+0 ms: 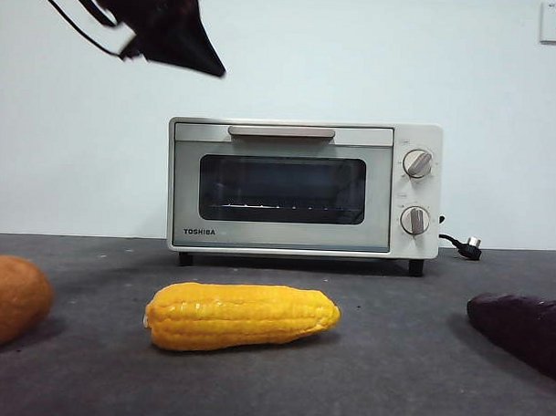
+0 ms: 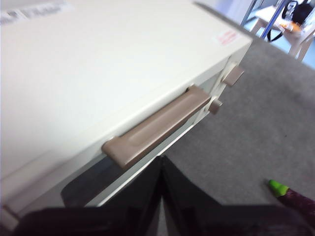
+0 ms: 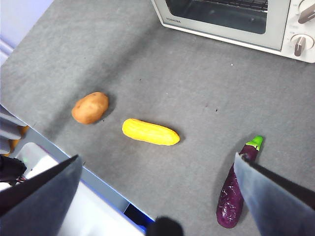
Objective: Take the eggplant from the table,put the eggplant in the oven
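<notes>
The eggplant point(image 3: 235, 191) lies on the table point(image 3: 197, 88), dark purple with a green stem; the front view shows only its end point(image 1: 522, 328) at the right edge. The cream oven point(image 1: 302, 186) stands at the back with its door closed. My left gripper point(image 2: 161, 164) is shut and empty, hovering just above and in front of the oven's beige handle point(image 2: 157, 125); in the front view it is the dark tip point(image 1: 188, 41) at the top left. My right gripper point(image 3: 157, 158) hangs open high over the table, the eggplant lying below beside one jaw.
A yellow corn cob point(image 1: 242, 316) lies in front of the oven. A round orange-brown vegetable point(image 1: 10, 299) sits at the left. The oven's plug and cord point(image 1: 464, 245) rest at its right side. The table's near edge point(image 3: 93, 174) shows in the right wrist view.
</notes>
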Tool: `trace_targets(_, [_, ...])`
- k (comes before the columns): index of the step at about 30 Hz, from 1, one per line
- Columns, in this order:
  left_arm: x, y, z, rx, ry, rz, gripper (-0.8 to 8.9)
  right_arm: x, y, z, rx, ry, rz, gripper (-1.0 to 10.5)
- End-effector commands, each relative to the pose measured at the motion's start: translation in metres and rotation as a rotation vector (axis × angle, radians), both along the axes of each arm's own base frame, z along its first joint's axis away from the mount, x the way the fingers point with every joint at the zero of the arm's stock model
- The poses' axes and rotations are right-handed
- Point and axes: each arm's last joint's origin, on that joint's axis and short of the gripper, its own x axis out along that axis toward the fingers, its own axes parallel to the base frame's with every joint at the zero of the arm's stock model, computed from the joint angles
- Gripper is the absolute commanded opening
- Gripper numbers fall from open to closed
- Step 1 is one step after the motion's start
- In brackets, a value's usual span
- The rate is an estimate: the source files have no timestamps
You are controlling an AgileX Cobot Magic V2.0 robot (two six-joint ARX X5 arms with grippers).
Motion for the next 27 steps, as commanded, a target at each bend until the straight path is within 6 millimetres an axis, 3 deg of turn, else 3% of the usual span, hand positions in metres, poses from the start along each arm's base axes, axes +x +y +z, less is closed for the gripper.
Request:
trace_targets(1, [0.005, -0.009, -0.004, 0.02, -0.046, -0.015, -0.06, 0.002, 0.0, 0.0, -0.016, -0.013, 0.004, 5.4])
trace_targets(11, [0.018, -0.031, -0.019, 0.046, -0.11, 0.006, -0.06, 0.01, 0.002, -0.003, -0.028, 0.014, 0.0, 5.4])
trace_targets(27, [0.035, -0.042, -0.046, 0.096, -0.132, 0.039, -0.06, 0.011, 0.003, -0.004, -0.03, 0.023, -0.001, 5.4])
